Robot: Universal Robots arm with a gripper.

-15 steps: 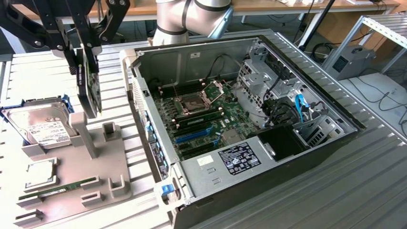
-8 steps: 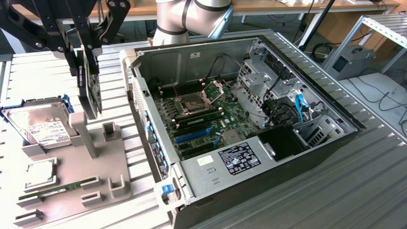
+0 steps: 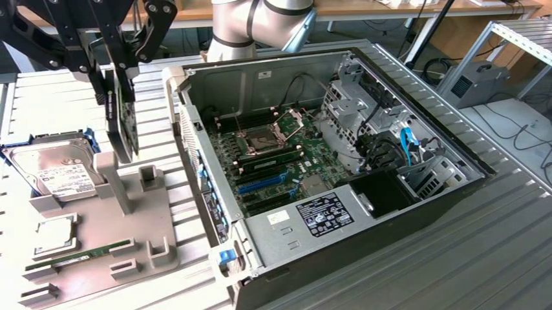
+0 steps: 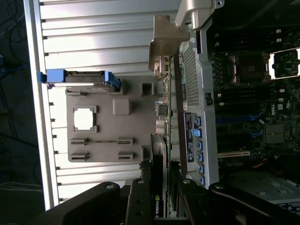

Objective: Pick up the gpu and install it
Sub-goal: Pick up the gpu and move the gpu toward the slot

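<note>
Hanging edge-down from the black claw [image 3: 121,61], which is clamped on its upper edge, the thin black rectangular gpu card [image 3: 121,123] sits above the grey moulded holder tray [image 3: 103,271] — picked up, but not yet installed in the open computer case [image 3: 258,84] beside it.

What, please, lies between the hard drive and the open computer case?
In the exterior view, the gpu stands on edge there, held in the gripper, over the grey parts holder.
</note>
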